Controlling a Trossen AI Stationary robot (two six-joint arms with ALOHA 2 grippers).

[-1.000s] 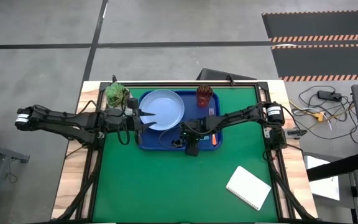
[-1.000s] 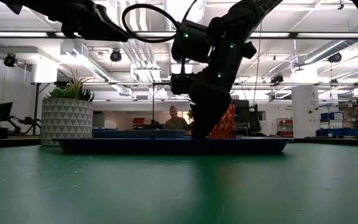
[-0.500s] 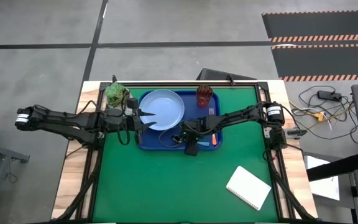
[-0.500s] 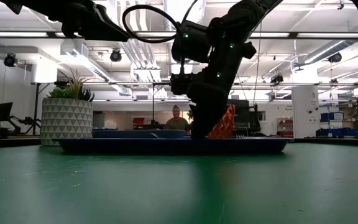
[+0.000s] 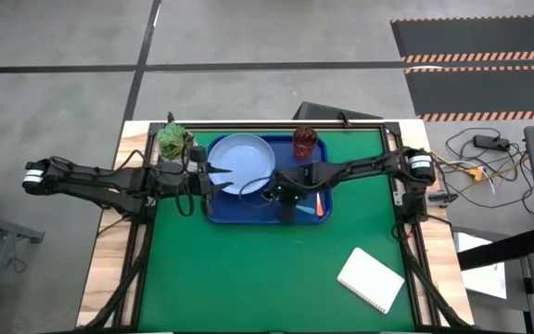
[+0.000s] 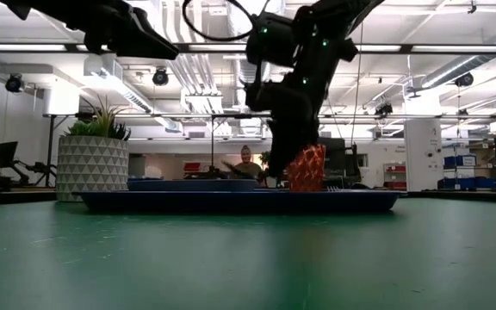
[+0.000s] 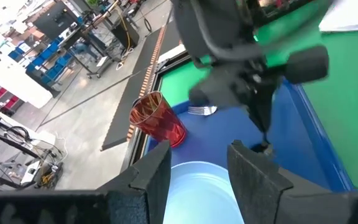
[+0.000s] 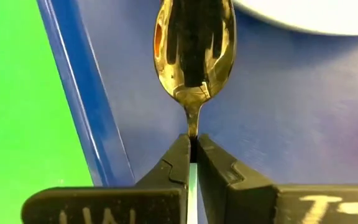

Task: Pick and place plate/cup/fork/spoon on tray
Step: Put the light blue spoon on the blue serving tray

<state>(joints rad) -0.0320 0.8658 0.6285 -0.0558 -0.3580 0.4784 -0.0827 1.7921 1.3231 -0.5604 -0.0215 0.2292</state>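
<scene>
Pinching the spoon [image 8: 193, 50] by its neck just over the tray [image 8: 86, 112] floor beside the plate [image 5: 244, 163], the right gripper [image 8: 192, 149] seems about to place it, next needing a slight lowering and release, while the left gripper [image 7: 197, 163] waits spread over the plate.

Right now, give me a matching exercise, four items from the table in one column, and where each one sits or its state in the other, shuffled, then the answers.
Things:
1. round pale-blue plastic plate
2. reddish-brown translucent cup
3. shiny spoon with light-blue handle
4. white rectangular notepad

Places or states:
A. on the green mat, off the dark-blue tray
B. pinched in the right gripper above the tray
C. upright at a tray corner
D. flat on the tray by the left gripper

Pairs: 1-D, 2-C, 3-B, 4-A
</scene>
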